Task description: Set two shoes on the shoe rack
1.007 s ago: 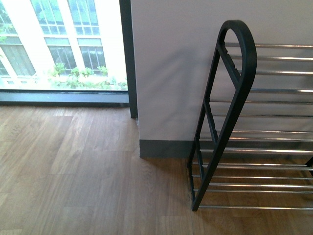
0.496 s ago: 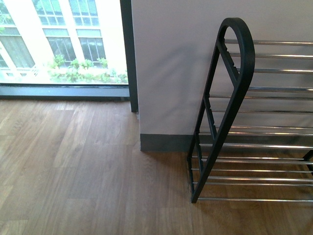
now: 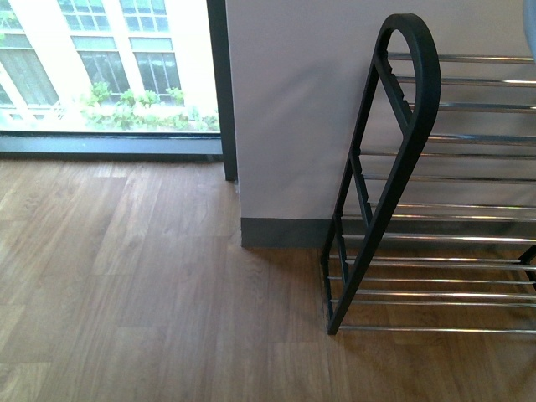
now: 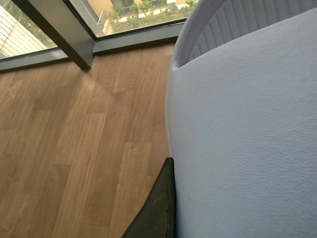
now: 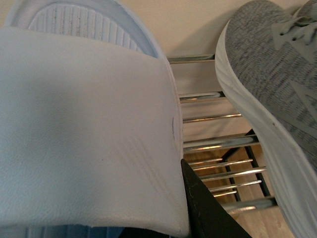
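Gleaming chrome rods, black frame: shoe rack [image 3: 394,167]; knit grey sneaker [image 5: 277,59].

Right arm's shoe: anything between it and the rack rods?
Nothing visible between the pale textured slide sandal and the shiny chrome rack rods. A grey knit sneaker with a white sole already occupies the rack alongside.

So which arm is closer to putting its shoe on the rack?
Right, probably. Its pale slide hangs beside the shoe rack rods and a grey sneaker. The left arm's slide is over wooden floor by the window.
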`<state>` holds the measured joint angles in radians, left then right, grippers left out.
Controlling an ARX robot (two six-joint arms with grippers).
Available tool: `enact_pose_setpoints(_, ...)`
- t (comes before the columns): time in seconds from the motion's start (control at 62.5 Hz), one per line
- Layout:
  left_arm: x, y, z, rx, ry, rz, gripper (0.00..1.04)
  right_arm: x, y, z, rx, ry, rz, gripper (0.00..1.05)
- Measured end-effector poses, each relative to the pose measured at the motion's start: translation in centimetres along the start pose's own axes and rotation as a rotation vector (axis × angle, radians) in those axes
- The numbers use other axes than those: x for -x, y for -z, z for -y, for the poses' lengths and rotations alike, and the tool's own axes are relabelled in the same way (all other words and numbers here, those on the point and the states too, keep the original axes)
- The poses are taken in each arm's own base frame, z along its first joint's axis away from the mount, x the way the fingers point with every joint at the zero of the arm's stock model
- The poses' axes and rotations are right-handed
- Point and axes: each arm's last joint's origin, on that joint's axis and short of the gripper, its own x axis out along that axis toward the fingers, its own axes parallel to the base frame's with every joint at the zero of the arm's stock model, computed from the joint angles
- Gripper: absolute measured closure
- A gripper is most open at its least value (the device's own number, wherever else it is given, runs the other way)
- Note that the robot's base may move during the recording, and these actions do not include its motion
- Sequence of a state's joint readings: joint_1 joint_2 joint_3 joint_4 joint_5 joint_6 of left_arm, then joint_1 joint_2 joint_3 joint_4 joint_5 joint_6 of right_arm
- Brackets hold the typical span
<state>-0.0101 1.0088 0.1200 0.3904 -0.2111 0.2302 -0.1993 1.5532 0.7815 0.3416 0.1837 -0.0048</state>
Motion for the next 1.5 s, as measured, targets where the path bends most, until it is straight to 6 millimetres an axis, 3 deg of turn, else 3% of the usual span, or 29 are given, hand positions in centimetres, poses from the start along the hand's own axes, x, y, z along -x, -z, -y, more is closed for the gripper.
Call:
enact_pose_setpoints(0.352, 0.0, 0.0, 0.0, 0.000, 0.000, 0.000, 1.03, -5.4, -1.2, 0.0, 0.062, 0.061, -0.074, 1.03)
enact_pose_setpoints(1.023, 0.0, 0.0, 0.0, 0.000, 0.000, 0.000, 1.03, -9.4, -1.4, 2.2, 0.201, 0.121, -0.126, 1.03)
enact_pose_setpoints(1.279, 0.0, 0.0, 0.0, 0.000, 0.000, 0.000, 1.03, -9.6, -1.8, 2.5, 0.182, 0.121, -0.102, 0.67)
enact_pose_setpoints(1.423, 0.0, 0.0, 0.0, 0.000, 0.000, 0.000, 1.03, -8.1, -2.5, 2.6, 0.161, 0.101, -0.054, 0.45)
enact_pose_setpoints(1.503, 0.0, 0.0, 0.0, 0.000, 0.000, 0.000, 1.03, -6.2, -3.4, 2.6, 0.148, 0.081, -0.009, 0.29)
